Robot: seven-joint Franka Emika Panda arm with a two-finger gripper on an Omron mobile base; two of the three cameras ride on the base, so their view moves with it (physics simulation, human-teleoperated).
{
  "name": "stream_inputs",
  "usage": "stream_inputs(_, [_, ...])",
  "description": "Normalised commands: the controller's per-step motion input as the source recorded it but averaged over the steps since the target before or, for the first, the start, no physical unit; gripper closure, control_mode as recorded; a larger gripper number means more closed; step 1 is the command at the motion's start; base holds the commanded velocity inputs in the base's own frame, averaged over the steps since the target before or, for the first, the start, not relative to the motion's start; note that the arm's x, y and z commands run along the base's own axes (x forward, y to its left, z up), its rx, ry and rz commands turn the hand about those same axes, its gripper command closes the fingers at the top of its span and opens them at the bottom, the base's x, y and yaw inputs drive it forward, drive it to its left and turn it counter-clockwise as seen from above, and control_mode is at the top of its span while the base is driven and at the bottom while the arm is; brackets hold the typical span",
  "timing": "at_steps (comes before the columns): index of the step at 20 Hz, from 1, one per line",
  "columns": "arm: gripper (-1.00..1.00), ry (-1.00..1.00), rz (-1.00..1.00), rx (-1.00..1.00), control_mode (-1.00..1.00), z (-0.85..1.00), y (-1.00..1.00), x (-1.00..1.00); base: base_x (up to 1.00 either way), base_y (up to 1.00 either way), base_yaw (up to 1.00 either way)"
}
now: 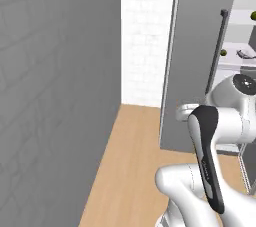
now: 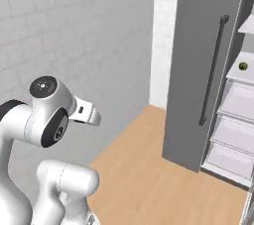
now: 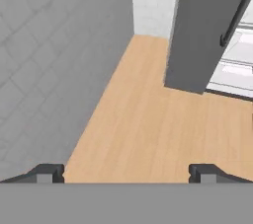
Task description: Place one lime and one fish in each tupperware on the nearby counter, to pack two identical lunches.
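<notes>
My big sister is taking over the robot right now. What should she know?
Gripper: jaws wide open, holding nothing, hanging over bare wood floor.
Things: fridge door stands open. Two limes on its shelves, upper lime and lower lime; something that may be a fish lies beside the lower one, too small to be sure.
Done: nothing packed yet.
Left: take limes and fish out, put one of each in both boxes on the counter.

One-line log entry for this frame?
stage: approach | gripper: open, empty, over floor | fridge door: open | lime: on shelf | not yet picked
</notes>
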Motion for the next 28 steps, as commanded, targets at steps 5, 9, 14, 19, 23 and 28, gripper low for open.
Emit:
stream_inputs(5, [-1.00,0.00,0.00,0.00,1.00,0.00,0.00,0.00,0.57,-0.08,-0.65])
stream_inputs(9, [-1.00,0.00,0.00,0.00,1.00,0.00,0.00,0.00,0.72,-0.16,-0.46])
stream_inputs(14, [-1.00,0.00,0.00,0.00,1.00,0.00,0.00,0.00,0.73,-0.12,-0.23])
stream_inputs(19, [-1.00,0.00,0.00,0.00,1.00,0.00,0.00,0.00,0.71,-0.33,-0.26])
stream_inputs(23, [-1.00,0.00,0.00,0.00,1.00,0.00,0.00,0.00,0.79,-0.33,-0.32])
stream_inputs(28, [-1.00,0.00,0.00,0.00,1.00,0.00,0.00,0.00,0.80,-0.46,-0.30])
